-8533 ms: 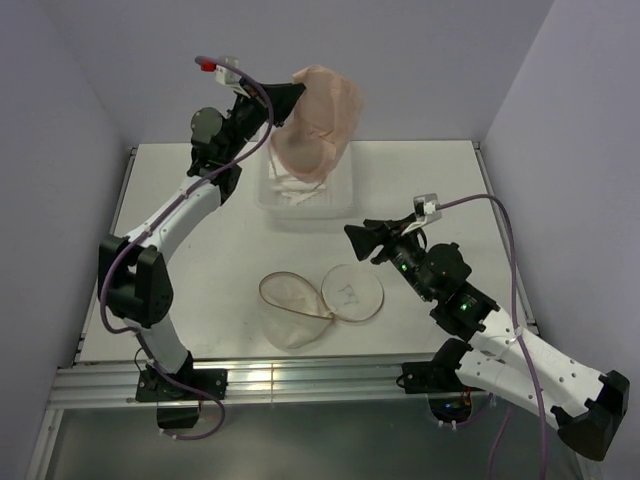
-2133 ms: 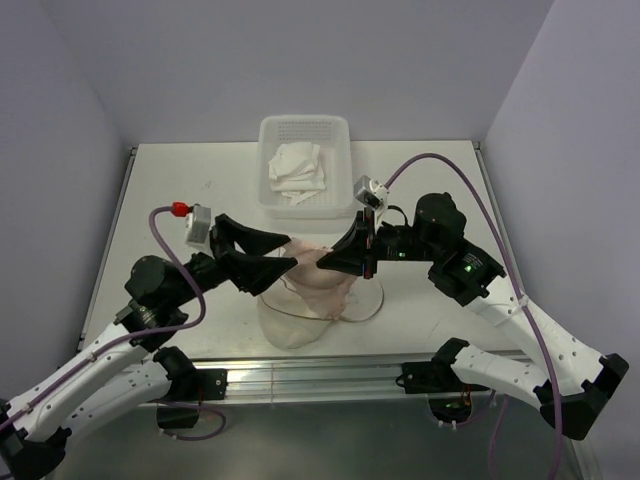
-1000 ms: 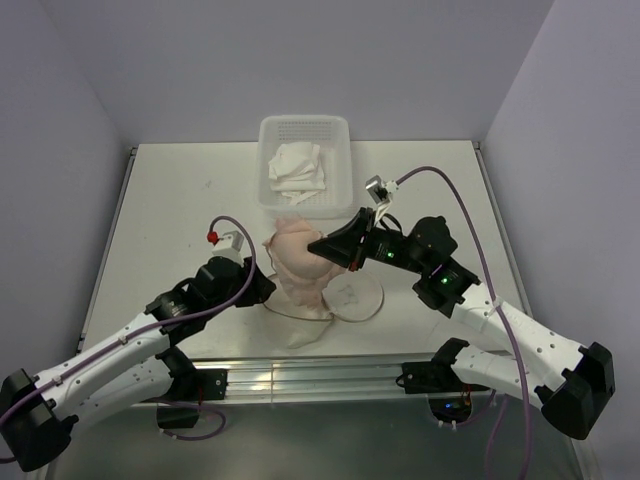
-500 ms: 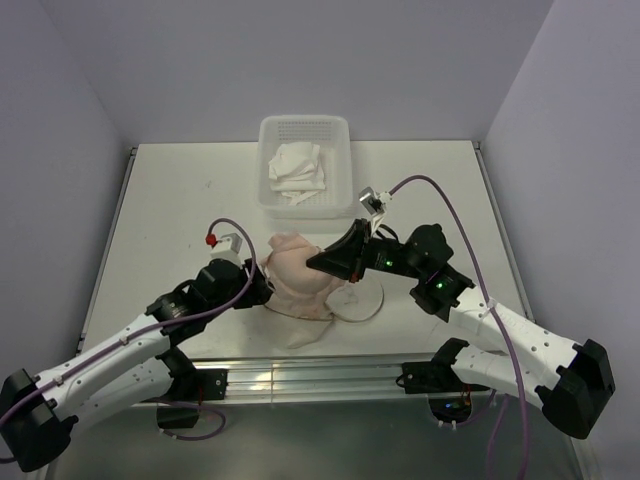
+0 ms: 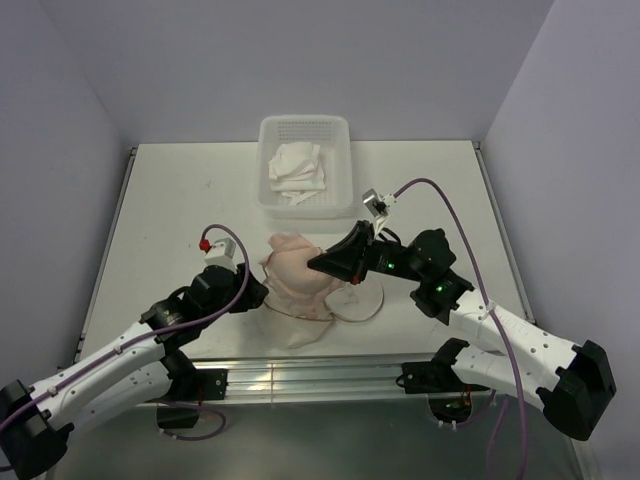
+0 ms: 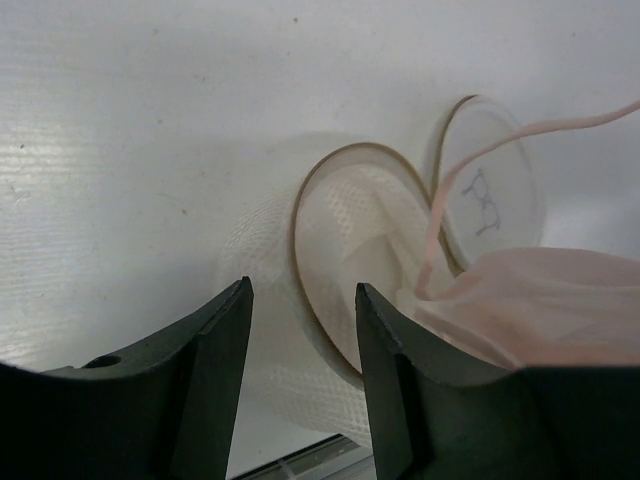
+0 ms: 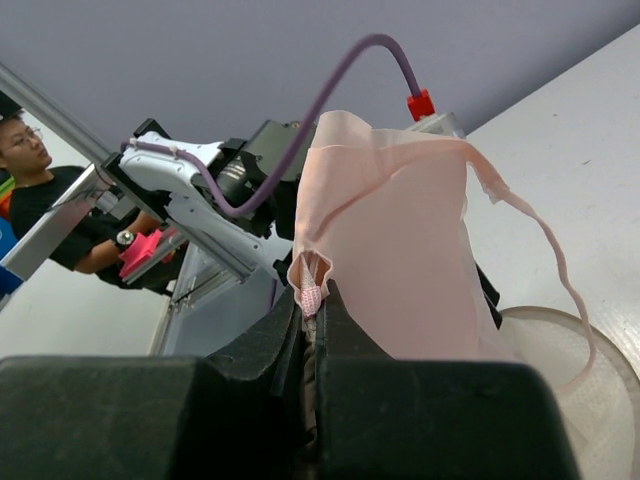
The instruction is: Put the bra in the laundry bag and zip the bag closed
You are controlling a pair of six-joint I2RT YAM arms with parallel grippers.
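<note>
The bra (image 5: 293, 268) is a peach-pink garment with a thin strap (image 6: 520, 135), bunched over the mouth of the laundry bag. My right gripper (image 5: 314, 263) is shut on a folded edge of it (image 7: 312, 290) and holds it up, so the fabric (image 7: 400, 250) hangs. The laundry bag (image 5: 292, 328) is a white mesh cylinder with a brown wire rim (image 6: 300, 250), lying on its side. Its round lid (image 5: 360, 298) with a dark mark (image 6: 485, 190) lies open. My left gripper (image 5: 258, 292) is open just left of the bra, its jaws (image 6: 302, 286) empty over the bag's wall.
A white perforated basket (image 5: 305, 126) with white cloth (image 5: 298, 170) in it stands at the back of the table. The table's near rail (image 5: 300, 378) runs just below the bag. My left arm (image 7: 200, 200) shows behind the hanging bra in the right wrist view.
The left arm has come down from the back of the table toward the front and its jaws widened, then narrowed again. The right gripper has closed on the bra, and the bra has sagged slightly over the bag.
</note>
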